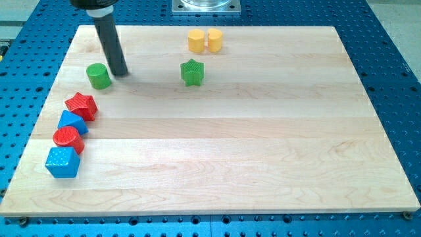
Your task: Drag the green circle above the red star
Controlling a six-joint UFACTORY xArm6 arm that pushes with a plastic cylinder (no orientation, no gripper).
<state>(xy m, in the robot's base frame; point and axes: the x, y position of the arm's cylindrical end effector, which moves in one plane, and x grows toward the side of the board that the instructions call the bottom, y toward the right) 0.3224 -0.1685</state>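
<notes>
Green circle (99,76) just left of my tip (120,74)

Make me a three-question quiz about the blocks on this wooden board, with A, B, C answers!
1. Where is the green circle?
A. just above the red star
B. at the view's bottom right
C. on top of the yellow blocks

2. How many yellow blocks are there?
A. one
B. two
C. four

3. My tip is:
A. pressing the green star
B. out of sight
C. just to the view's right of the green circle

Answers:
1. A, the circle sits toward the view's top from the red star, slightly right.
2. B, a pair stands side by side near the view's top edge.
3. C, the rod ends beside the circle; contact cannot be told.
</notes>
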